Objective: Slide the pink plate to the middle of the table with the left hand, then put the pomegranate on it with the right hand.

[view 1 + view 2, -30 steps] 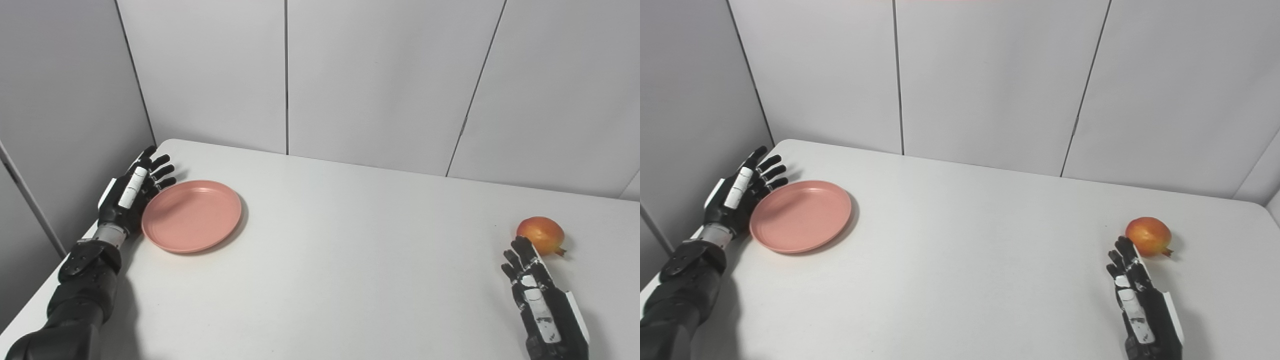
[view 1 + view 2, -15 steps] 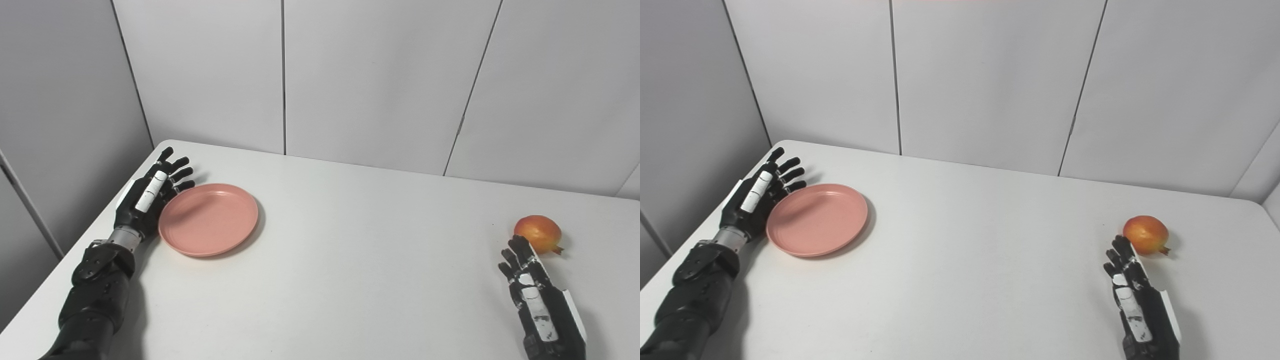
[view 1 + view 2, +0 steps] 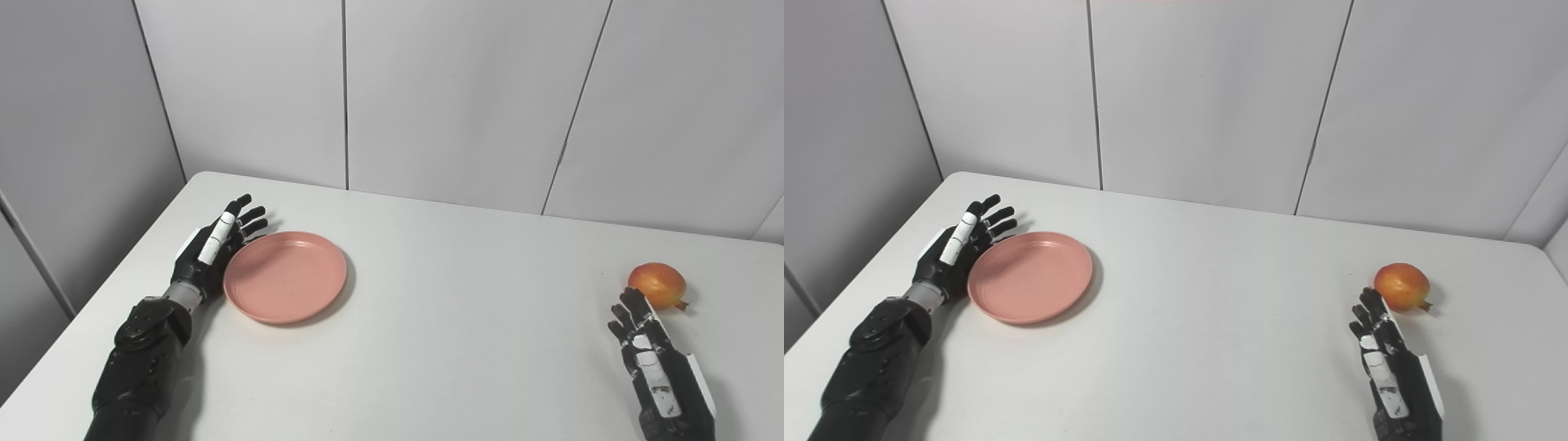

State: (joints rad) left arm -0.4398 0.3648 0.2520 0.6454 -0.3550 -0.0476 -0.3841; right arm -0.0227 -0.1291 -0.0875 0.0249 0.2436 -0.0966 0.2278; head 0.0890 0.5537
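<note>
The pink plate (image 3: 285, 275) lies flat on the left part of the white table (image 3: 465, 318). My left hand (image 3: 211, 251) is open, its fingers straight, its palm edge against the plate's left rim. The pomegranate (image 3: 658, 286), red and orange, sits near the table's right edge. My right hand (image 3: 652, 367) is open, resting just in front of the pomegranate with the fingertips close to it, holding nothing. The same scene shows in the right eye view, with the plate (image 3: 1031, 285) and the pomegranate (image 3: 1402, 286).
Grey wall panels (image 3: 453, 92) stand behind the table and along its left side. The table's left edge runs just beside my left forearm (image 3: 144, 355).
My left hand has pushed the plate to the right, toward the table's middle, staying against its left rim. The right hand and the pomegranate have kept their places.
</note>
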